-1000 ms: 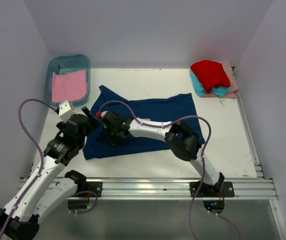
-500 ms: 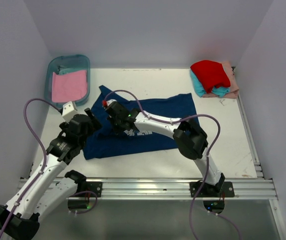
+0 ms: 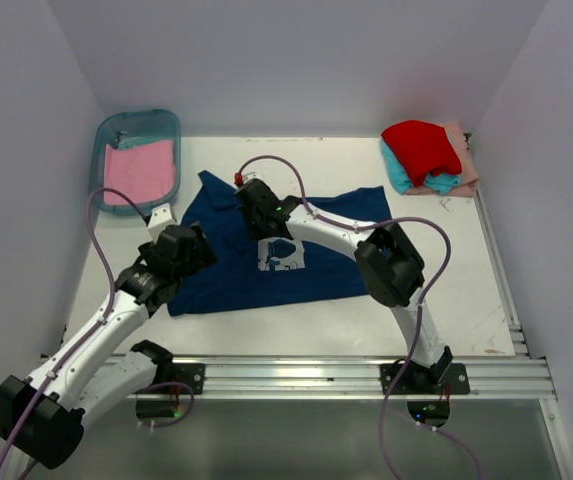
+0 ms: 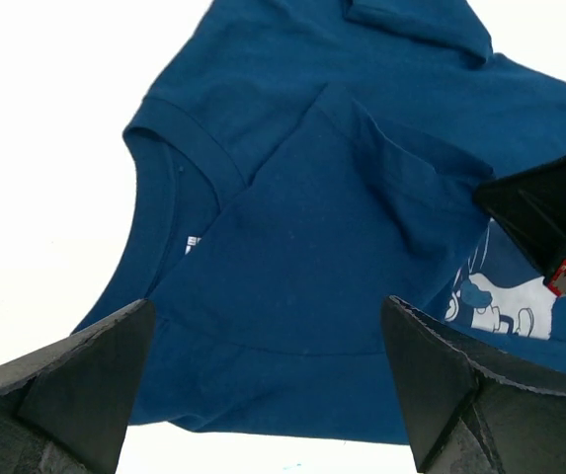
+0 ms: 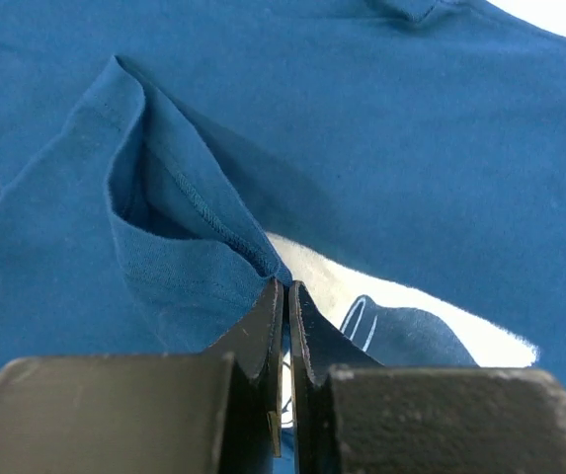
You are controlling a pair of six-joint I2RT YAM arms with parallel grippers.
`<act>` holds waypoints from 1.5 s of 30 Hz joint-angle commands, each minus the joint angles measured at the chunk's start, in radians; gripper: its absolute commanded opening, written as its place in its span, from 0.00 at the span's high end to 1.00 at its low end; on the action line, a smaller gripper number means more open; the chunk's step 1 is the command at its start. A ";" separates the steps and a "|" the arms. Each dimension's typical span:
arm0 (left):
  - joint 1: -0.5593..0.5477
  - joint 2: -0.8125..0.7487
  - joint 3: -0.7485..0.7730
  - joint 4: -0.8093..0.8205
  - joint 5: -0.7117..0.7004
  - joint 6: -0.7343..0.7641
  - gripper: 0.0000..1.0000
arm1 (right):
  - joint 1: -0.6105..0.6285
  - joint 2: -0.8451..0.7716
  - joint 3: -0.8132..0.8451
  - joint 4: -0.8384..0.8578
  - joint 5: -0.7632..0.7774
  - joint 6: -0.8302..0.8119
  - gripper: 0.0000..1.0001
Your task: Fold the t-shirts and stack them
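The navy t-shirt point(image 3: 338, 240) lies spread on the white table, its pale print point(image 3: 282, 254) facing up. It also shows in the left wrist view point(image 4: 312, 247) and the right wrist view point(image 5: 411, 128). My right gripper point(image 3: 263, 230) is shut on a raised fold of its hem point(image 5: 284, 288), just behind the print point(image 5: 401, 316). My left gripper point(image 3: 198, 250) is open and empty, low over the shirt's left part point(image 4: 273, 395). A pink shirt point(image 3: 138, 170) lies in the bin. Red point(image 3: 421, 145), teal point(image 3: 406, 177) and peach point(image 3: 464, 160) shirts sit piled at the back right.
The teal translucent bin point(image 3: 136, 118) stands at the back left corner. The enclosure walls close in the table on three sides. A metal rail point(image 3: 296, 375) runs along the near edge. The right arm's black finger tip point(image 4: 549, 217) shows in the left wrist view.
My right gripper moved back and to the right, dragging the navy shirt's fold with it and uncovering the print. My left gripper moved right, over the shirt's left edge.
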 commanded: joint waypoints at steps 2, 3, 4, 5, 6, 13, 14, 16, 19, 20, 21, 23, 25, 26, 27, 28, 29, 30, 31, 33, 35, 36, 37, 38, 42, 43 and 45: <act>0.005 0.038 -0.009 0.099 0.035 0.040 0.00 | -0.006 0.017 0.056 0.059 -0.001 -0.022 1.00; 0.005 0.045 -0.012 0.104 0.040 0.043 0.00 | -0.009 0.024 0.064 0.061 -0.006 -0.025 1.00; 0.005 0.049 -0.013 0.110 0.043 0.048 0.01 | -0.009 0.040 0.084 0.056 -0.015 -0.030 1.00; 0.005 0.055 -0.017 0.113 0.045 0.049 0.01 | -0.011 0.049 0.096 0.049 -0.018 -0.031 1.00; 0.005 0.068 -0.018 0.119 0.046 0.054 0.01 | -0.011 0.055 0.105 0.041 -0.017 -0.033 1.00; 0.005 0.108 -0.043 0.175 0.068 0.083 0.01 | -0.011 0.040 0.070 0.055 -0.018 -0.028 1.00; 0.005 0.111 -0.052 0.196 0.074 0.086 0.01 | -0.011 0.029 0.064 0.058 -0.014 -0.025 1.00; 0.005 0.120 -0.055 0.214 0.084 0.095 0.01 | -0.011 0.017 0.038 0.058 0.012 -0.025 1.00; 0.005 0.135 -0.058 0.233 0.095 0.100 0.01 | -0.011 -0.020 -0.005 0.059 0.038 -0.013 1.00; 0.005 0.144 -0.061 0.241 0.101 0.102 0.02 | -0.011 -0.026 -0.010 0.053 0.043 -0.011 1.00; 0.005 0.149 -0.063 0.245 0.103 0.102 0.01 | -0.011 -0.038 -0.016 0.049 0.048 -0.007 1.00; 0.005 0.160 -0.067 0.251 0.107 0.103 0.02 | -0.011 -0.051 -0.031 0.036 0.068 -0.001 1.00; 0.005 0.175 -0.067 0.256 0.114 0.102 0.02 | -0.008 -0.069 -0.046 0.019 0.087 0.016 0.91; 0.005 0.184 -0.069 0.259 0.115 0.102 0.02 | -0.001 -0.078 -0.053 0.016 0.097 0.018 0.83; 0.005 0.186 -0.069 0.261 0.117 0.102 0.02 | 0.000 -0.094 -0.068 0.016 0.112 0.022 0.65; 0.005 0.189 -0.070 0.262 0.118 0.102 0.02 | 0.006 -0.101 -0.076 0.016 0.133 0.024 0.54; 0.005 0.189 -0.070 0.267 0.118 0.102 0.02 | 0.009 -0.109 -0.082 0.015 0.140 0.024 0.47; 0.005 0.187 -0.070 0.271 0.120 0.103 0.02 | 0.011 -0.115 -0.099 0.022 0.141 0.024 0.37; 0.005 0.187 -0.073 0.277 0.124 0.111 0.02 | 0.011 -0.135 -0.109 0.030 0.143 0.024 0.33; 0.005 0.183 -0.076 0.307 0.132 0.123 0.02 | 0.012 -0.161 -0.134 0.064 0.147 0.029 0.27; 0.005 0.175 -0.084 0.357 0.140 0.149 0.03 | 0.012 -0.206 -0.174 0.087 0.160 0.026 0.24; 0.005 0.170 -0.089 0.375 0.141 0.157 0.03 | 0.012 -0.224 -0.195 0.102 0.163 0.024 0.24; 0.005 0.170 -0.099 0.401 0.134 0.172 0.04 | 0.011 -0.256 -0.203 0.105 0.164 0.023 0.24; 0.005 0.175 -0.105 0.456 0.124 0.180 0.05 | 0.012 -0.273 -0.211 0.107 0.166 0.023 0.24; 0.022 0.267 -0.087 0.553 0.072 0.195 0.16 | 0.011 -0.382 -0.307 0.110 0.180 0.024 0.26; 0.028 0.332 -0.058 0.560 0.052 0.197 0.17 | 0.012 -0.408 -0.333 0.116 0.180 0.024 0.27; 0.059 0.403 -0.023 0.581 0.040 0.209 0.17 | 0.012 -0.498 -0.414 0.134 0.183 0.033 0.28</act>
